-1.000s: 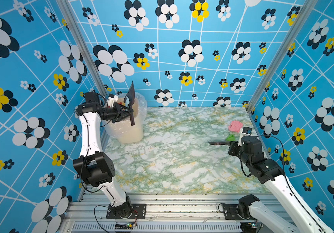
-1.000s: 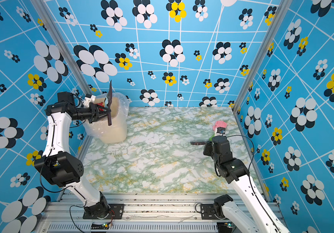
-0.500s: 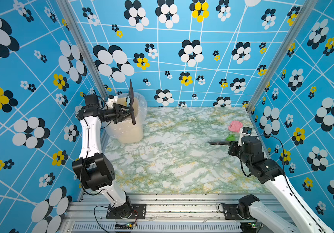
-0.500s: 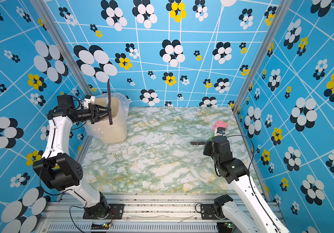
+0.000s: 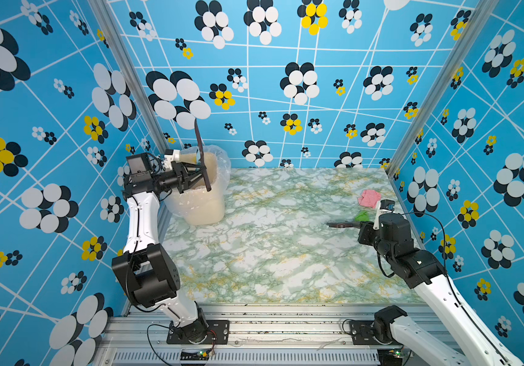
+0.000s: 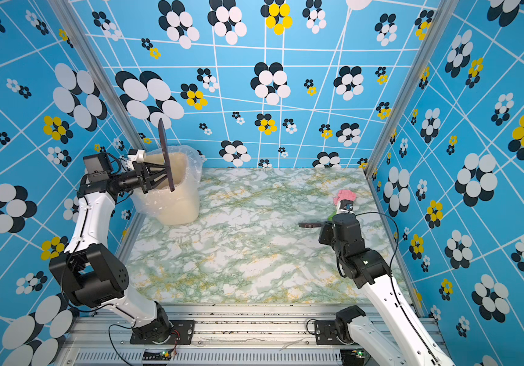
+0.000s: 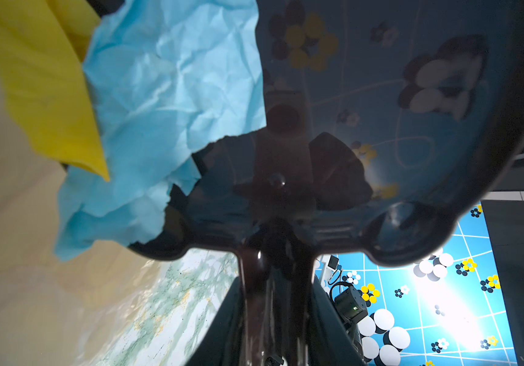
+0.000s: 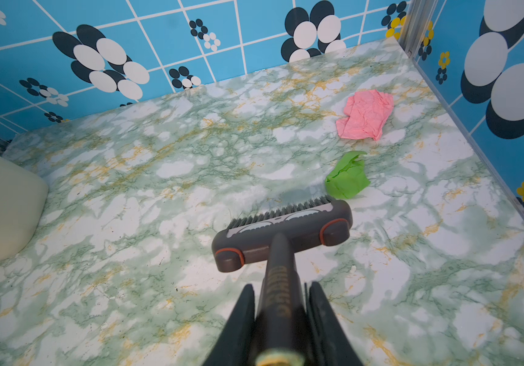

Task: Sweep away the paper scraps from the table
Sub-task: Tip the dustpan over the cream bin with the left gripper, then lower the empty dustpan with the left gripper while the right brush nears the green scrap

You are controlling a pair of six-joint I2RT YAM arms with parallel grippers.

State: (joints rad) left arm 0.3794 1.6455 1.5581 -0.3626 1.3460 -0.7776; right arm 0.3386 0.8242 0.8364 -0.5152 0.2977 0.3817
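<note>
Grey-bristled brush (image 8: 281,233) sits clamped by its handle in the right hand (image 8: 280,294), parked low at the middle right of both top views. Its bristles are just beside the green scrap (image 8: 348,177) on the bench (image 5: 270,253). The pink scrap (image 8: 365,115) lies a bit farther back, near the right wall. By my count that's two paper scraps left on the marble.

Farther back, at the upper left of the bench in a top view, the left hand (image 5: 195,177) is closed tight on the handle of the dustpan (image 5: 202,158). The pan is tipped nearly upright over the cream bin (image 5: 203,209) with its clear liner (image 5: 222,161). The wrist cam shows a light blue scrap (image 7: 165,95) and a yellow scrap (image 7: 42,79) at the pan's edge, with the bin behind them.

My take on doing this dump well: keep that edge inside the liner rim and tip a touch more so the blue one doesn't cling. Don't pull away until both drop. Crumpled paper is light, so it could flutter back onto the bench.
</note>
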